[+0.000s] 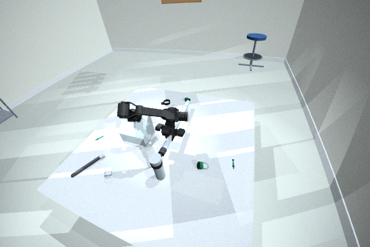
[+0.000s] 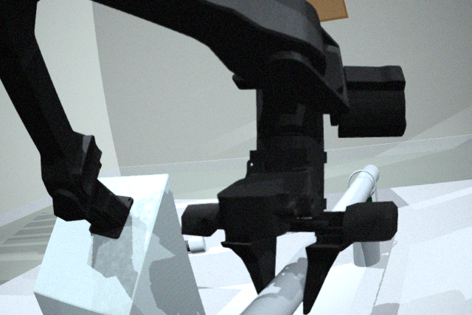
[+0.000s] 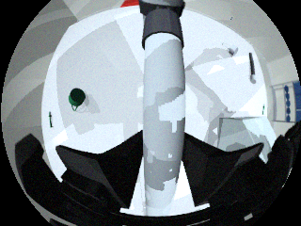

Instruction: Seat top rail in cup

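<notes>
The white rail (image 1: 167, 142) (image 2: 279, 298) (image 3: 164, 80) slopes between the two posts. My gripper (image 1: 170, 137) (image 2: 283, 302) (image 3: 161, 134) is shut on the rail, one finger on each side. The dark rail-end cup (image 1: 162, 151) (image 3: 162, 25) hangs on the big post (image 1: 160, 173), by the brace band (image 1: 157, 166) just below the pale post cap (image 1: 155, 158). In the wrist view the rail's end meets the cup's mouth and looks lined up with it; its depth inside is hidden. At the far end the thin loop (image 2: 360, 170) goes around the rail above the small post (image 2: 366, 254).
A pale block (image 2: 68, 254) stands left of my gripper. A green loop cap (image 1: 199, 165) (image 3: 76, 97) and a green bolt (image 1: 233, 163) (image 3: 50, 119) lie right of the post in the top view. A dark bar (image 1: 86, 166) and a pale loop cap (image 1: 108, 173) lie left; a black band (image 1: 166, 100) lies behind.
</notes>
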Available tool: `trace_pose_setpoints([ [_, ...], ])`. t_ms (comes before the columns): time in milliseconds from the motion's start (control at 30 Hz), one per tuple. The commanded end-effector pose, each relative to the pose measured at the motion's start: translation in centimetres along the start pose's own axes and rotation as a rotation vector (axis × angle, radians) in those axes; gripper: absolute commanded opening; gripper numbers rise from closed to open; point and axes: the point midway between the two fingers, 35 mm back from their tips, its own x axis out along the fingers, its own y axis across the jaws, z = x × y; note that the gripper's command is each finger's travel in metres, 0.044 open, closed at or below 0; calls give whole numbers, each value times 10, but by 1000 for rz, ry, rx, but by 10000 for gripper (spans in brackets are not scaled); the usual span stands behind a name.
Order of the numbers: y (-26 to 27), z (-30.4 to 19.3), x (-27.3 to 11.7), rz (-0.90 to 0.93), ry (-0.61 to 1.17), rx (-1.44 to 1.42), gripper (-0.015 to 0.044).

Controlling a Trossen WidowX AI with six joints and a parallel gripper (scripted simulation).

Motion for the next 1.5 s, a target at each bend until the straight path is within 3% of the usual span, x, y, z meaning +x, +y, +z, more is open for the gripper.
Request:
trace_pose_setpoints([
  [0,0,0,0,0,0,0,0],
  [267,0,0,0,0,0,0,0],
  [833,1,-13,-20,1,8,-2,440],
  [1200,-2,-26,-44,4,3,-9,440],
  [1467,-3,-26,-93,3,5,-10,440],
])
